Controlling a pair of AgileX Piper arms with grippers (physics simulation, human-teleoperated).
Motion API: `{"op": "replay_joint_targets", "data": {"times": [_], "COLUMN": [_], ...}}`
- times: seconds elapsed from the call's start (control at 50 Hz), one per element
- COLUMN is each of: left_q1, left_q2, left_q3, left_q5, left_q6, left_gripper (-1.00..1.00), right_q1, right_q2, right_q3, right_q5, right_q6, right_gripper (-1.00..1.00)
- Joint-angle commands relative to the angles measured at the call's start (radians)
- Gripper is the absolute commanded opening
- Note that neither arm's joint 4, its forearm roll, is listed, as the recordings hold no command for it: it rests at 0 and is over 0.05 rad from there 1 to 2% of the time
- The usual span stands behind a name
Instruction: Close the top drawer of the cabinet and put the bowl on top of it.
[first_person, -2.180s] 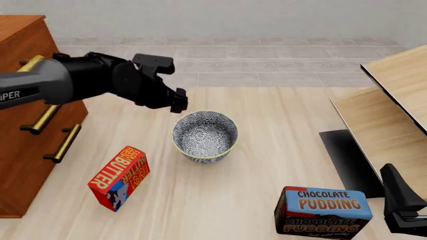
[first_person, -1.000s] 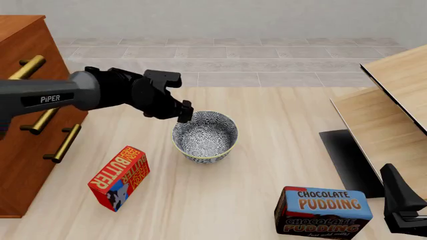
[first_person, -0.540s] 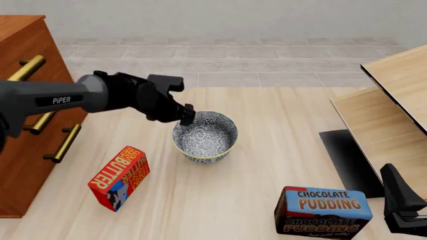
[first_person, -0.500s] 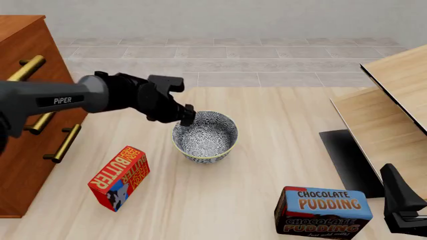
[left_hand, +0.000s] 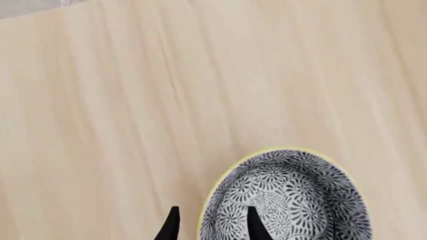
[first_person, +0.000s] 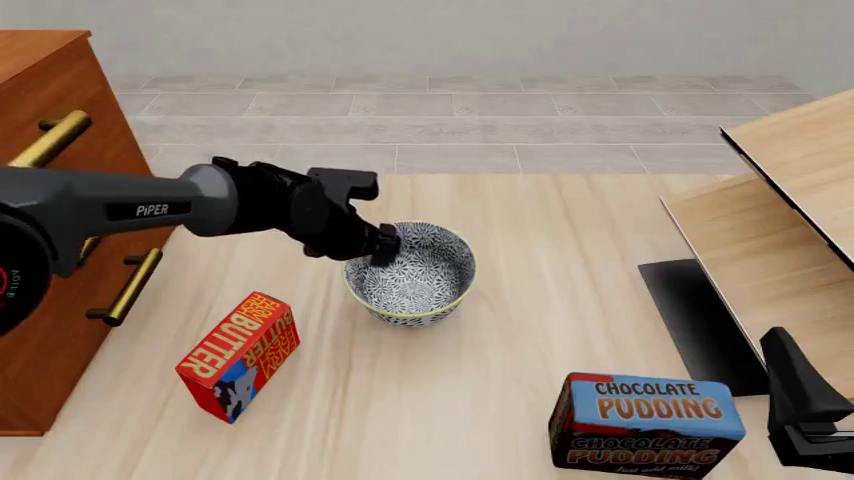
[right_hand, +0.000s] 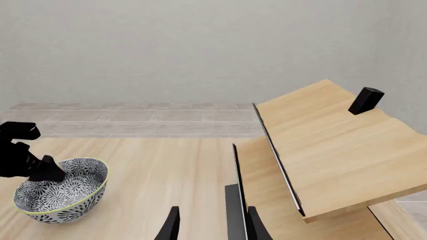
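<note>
The blue-and-white patterned bowl (first_person: 414, 275) stands upright on the table; it also shows in the wrist views (left_hand: 287, 200) (right_hand: 57, 192). My left gripper (first_person: 383, 245) is open at the bowl's left rim. In the left wrist view one finger of the left gripper (left_hand: 212, 227) is inside the rim and one outside. The reddish-brown cabinet (first_person: 40, 300) stands at the far left. The top drawer (first_person: 51, 138) shows its brass handle; I cannot tell from this angle whether it is pushed in. My right gripper (first_person: 781, 350) is open at the near right, holding nothing.
A red butter box (first_person: 238, 355) lies left of the bowl toward me. A blue chocolate pudding box (first_person: 647, 422) stands near the front, beside the right gripper. Pale wooden furniture (first_person: 787, 200) with a dark panel (first_person: 694, 320) fills the right side.
My left gripper has moved right and down, away from the cabinet, until its fingers straddle the bowl's left rim. The bowl, the boxes and the right arm have not moved.
</note>
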Motion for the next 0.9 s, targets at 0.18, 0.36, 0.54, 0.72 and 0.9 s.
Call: {"op": "replay_joint_targets", "data": {"times": [0.18,0.36,0.54,0.72,0.9], "left_q1": [-0.006,-0.005,-0.005,-0.009,-0.008], "left_q2": [0.024,0.032,0.035,0.019,-0.021], "left_q3": [-0.001,-0.007,-0.008,0.004,0.012], "left_q5": [-0.001,-0.006,-0.016,-0.017,-0.008], "left_q6": [-0.014,-0.025,-0.022,-0.026,-0.021], "left_gripper": [1.00,1.00,1.00,-1.00,-1.00], "right_q1": [0.000,0.000,0.000,0.000,0.000], "right_q2": [0.000,0.000,0.000,0.001,0.000], "right_q3": [0.001,0.001,0.001,0.001,0.001], "right_q5": [-0.002,-0.002,-0.002,-0.002,-0.002], "right_q6": [0.000,0.000,0.000,0.000,0.000], "right_gripper": [1.00,1.00,1.00,1.00,1.00]}}
